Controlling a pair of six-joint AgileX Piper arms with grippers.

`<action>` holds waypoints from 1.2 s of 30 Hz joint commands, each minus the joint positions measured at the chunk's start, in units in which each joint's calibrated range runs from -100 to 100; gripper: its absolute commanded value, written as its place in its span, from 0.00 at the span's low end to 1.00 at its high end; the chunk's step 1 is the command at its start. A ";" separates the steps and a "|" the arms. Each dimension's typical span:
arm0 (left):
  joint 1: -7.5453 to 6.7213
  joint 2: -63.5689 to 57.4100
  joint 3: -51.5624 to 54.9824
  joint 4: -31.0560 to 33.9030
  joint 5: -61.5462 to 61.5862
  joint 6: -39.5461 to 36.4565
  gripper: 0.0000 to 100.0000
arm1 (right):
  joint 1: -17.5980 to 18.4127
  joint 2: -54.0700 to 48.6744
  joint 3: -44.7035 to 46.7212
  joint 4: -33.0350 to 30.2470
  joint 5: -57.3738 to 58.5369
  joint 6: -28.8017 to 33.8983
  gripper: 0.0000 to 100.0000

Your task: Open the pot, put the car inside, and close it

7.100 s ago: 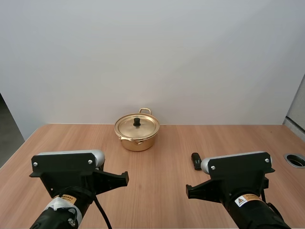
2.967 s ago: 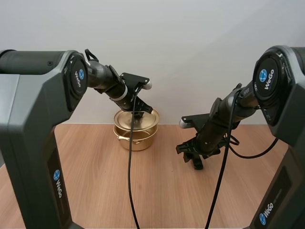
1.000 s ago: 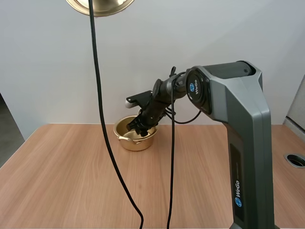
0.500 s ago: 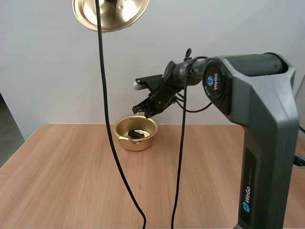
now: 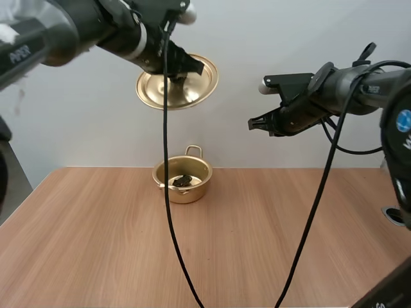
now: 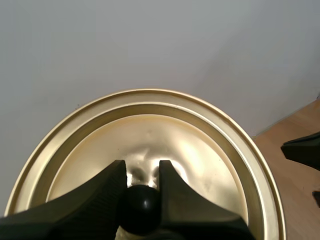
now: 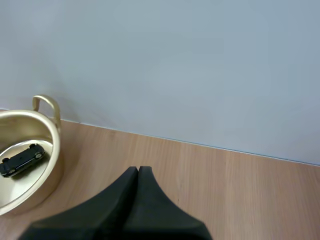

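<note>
**Left jaws:** pinching the black knob (image 6: pixel 141 215) of the lid (image 6: pixel 200 145), with one ribbed fingertip (image 6: pixel 107 192) pressed to each side of the knob.

**Lid:** round, gold-coloured metal with a stepped rim. It is up in the air and tilted, its knob side turned toward the left arm. In the high view it hangs well above the pot and slightly to its left, touching nothing but the jaws.

**Right jaws:** pressed together into one dark wedge, with nothing between them. The fingers (image 7: pixel 131 200) lie flat against each other along their whole length. In the high view these jaws hang in the air, well above the table and to the right of the pot. Their tips point toward the lid's side, well apart from the lid.

**Pot** (image 5: pixel 186 191)**:** gold-coloured metal, uncovered, standing upright on the table at its far side, near the wall. A loop handle (image 5: pixel 194 150) rises from the back rim, toward the wall.

**Car** (image 5: pixel 182 180)**:** small and dark, lying inside the pot on its floor. The right wrist view shows it lengthwise across the floor, with two pale wheels along one side.

**Table** (image 5: pixel 270 244)**:** light wood with a visible grain; it carries the pot.

**Wall** (image 5: pixel 289 38)**:** plain and pale, rising directly behind the table's far edge.
</note>
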 commanded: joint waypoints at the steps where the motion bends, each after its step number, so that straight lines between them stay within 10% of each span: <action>1: -0.24 3.07 3.08 -0.06 -3.95 0.06 0.00 | -0.05 -8.90 5.01 -0.01 -0.07 -0.09 0.00; 36: -0.24 27.37 9.30 -1.68 -16.01 4.65 0.00 | -0.14 -18.06 13.25 -0.47 0.55 -0.09 0.00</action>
